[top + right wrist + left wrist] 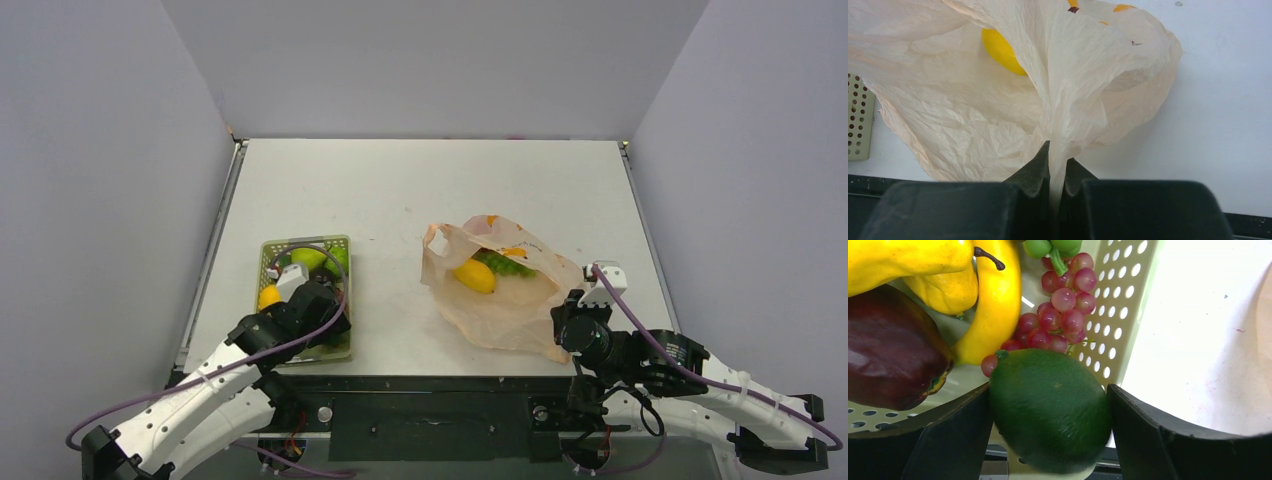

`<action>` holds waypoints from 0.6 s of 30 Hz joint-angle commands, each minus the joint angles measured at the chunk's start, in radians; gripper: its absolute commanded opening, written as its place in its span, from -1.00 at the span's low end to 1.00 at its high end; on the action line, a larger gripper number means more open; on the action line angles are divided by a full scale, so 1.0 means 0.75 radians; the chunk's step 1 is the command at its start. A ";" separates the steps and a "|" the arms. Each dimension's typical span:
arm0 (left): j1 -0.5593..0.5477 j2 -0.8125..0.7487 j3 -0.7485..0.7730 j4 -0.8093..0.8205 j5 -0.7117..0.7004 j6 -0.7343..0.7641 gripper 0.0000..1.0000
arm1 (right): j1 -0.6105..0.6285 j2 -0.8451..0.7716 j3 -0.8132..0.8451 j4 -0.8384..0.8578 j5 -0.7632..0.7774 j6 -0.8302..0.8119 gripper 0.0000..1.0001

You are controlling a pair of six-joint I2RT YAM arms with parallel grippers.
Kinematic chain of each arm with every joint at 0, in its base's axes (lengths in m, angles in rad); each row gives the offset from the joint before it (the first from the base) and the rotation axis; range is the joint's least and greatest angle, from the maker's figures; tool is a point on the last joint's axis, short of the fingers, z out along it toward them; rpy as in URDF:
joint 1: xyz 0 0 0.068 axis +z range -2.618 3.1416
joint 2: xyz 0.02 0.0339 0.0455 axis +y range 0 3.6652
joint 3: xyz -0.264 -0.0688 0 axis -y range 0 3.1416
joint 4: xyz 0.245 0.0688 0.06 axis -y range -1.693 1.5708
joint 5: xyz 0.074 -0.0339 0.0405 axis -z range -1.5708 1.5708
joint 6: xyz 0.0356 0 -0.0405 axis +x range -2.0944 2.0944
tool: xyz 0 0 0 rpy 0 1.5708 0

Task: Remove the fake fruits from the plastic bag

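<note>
Top external view: the plastic bag (500, 305) lies on the white table (400, 190) right of centre, its mouth open toward the lower left. Inside it sit a yellow fruit (475, 276) and, just beside it, green grapes (503, 265). The right gripper (575, 302) is at the bag's lower right edge. At the lower left stands a light green basket (305, 241), well apart from the bag. The left gripper (300, 290) is over the basket and covers much of it. A pale green fruit (308, 258) shows at the basket's far end, and a small yellow one (269, 297) at its left wall.

Left wrist view: the fingers (948, 437) stand wide, with a dark green fruit (1050, 407) filling the space between them. I cannot tell whether they press on it or only flank it. Behind it in the basket lie red grapes (1060, 315) at upper centre. Yellow fruits (993, 300) are at the upper left, and a dark purple-red fruit (893, 350) is at the left edge.

Right wrist view: the right gripper's fingers (1035, 172) are closed tight on a fold of the bag's thin film at bottom centre. The bag spreads upward from there, and the yellow fruit shows through it at upper left. A corner of the basket is at the left edge.
</note>
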 commanded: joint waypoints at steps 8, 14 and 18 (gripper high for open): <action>0.000 -0.034 0.155 -0.048 -0.018 -0.019 0.55 | 0.010 -0.014 -0.009 0.047 0.005 -0.021 -1.00; 0.000 -0.136 0.367 -0.043 0.013 0.053 0.54 | 0.011 -0.020 -0.011 0.051 -0.001 -0.027 -1.00; 0.000 -0.218 0.359 0.271 0.385 0.119 0.41 | 0.011 -0.014 -0.012 0.060 -0.015 -0.037 -1.00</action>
